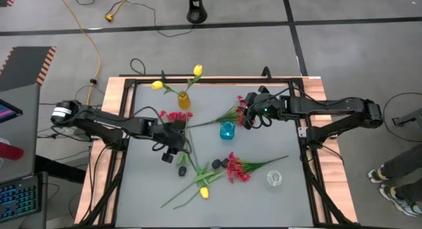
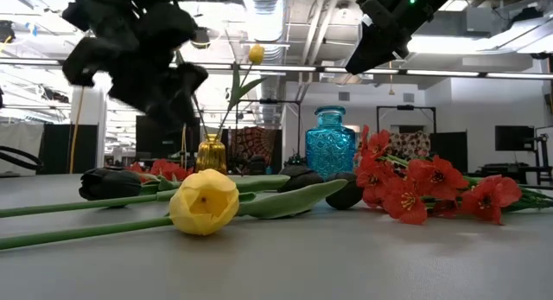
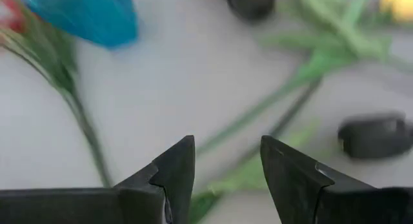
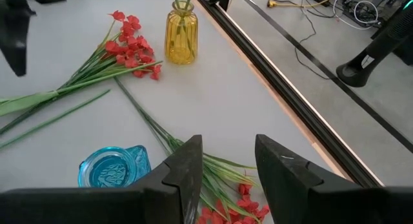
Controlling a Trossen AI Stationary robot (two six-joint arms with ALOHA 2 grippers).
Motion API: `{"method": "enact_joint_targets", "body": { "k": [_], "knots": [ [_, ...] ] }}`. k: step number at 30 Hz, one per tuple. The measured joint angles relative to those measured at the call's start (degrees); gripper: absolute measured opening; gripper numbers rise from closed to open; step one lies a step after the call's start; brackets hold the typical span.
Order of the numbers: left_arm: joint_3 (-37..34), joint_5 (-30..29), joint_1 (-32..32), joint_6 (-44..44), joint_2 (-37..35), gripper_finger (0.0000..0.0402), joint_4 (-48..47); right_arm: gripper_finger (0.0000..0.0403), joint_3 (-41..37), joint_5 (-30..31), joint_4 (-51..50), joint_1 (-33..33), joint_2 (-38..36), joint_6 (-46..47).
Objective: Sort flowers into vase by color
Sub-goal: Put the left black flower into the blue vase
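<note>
Two yellow tulips [image 1: 197,70] stand in the yellow vase [image 1: 183,100] at the far side. One yellow tulip [image 1: 204,192], black tulips [image 1: 217,164] and red sprays [image 1: 237,168] lie on the table. Near the middle stands a blue vase [image 1: 227,130], and a clear vase [image 1: 273,179] stands near the right. My left gripper [image 3: 226,146] hangs open over crossing green stems [image 3: 271,101], close to a black tulip head [image 3: 374,137]. Open too, my right gripper [image 4: 227,143] hovers above the blue vase [image 4: 113,166] and a red spray [image 4: 232,208].
A black frame rail [image 1: 211,79] runs around the table top. Another red spray [image 4: 132,46] lies beside the yellow vase [image 4: 181,33]. The near left part of the table [image 1: 138,189] holds only stem ends.
</note>
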Motion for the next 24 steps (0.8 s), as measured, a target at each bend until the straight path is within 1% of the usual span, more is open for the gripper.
{"method": "enact_joint_targets", "body": {
  "k": [3,7,10,15,20,24],
  "knots": [
    [1.99,-0.10,0.00,2.04,3.02,0.0165,-5.28,0.0168,0.00,0.00,0.00,0.00,0.02,-0.02],
    [4.22,-0.19,-0.11,6.89,7.12,0.0165,-8.62,0.0168,0.00,0.00,0.00,0.00,0.02,-0.02],
    [5.55,-0.26,-0.42,12.08,10.07,0.0165,-9.09,0.0168,0.00,-0.02,0.00,0.04,0.02,0.00],
    [7.14,-2.32,-0.87,18.49,14.73,0.0165,-9.71,0.0168,0.00,-0.13,0.00,0.04,0.02,-0.01],
    [9.00,-2.80,-1.53,20.73,18.35,0.0164,-10.82,0.0168,0.00,-0.15,-0.02,0.04,0.02,0.00],
    [9.22,-2.80,-1.79,20.52,19.15,0.0164,-11.57,0.0168,0.00,-0.15,-0.03,0.04,0.02,0.00]
  ]
}}
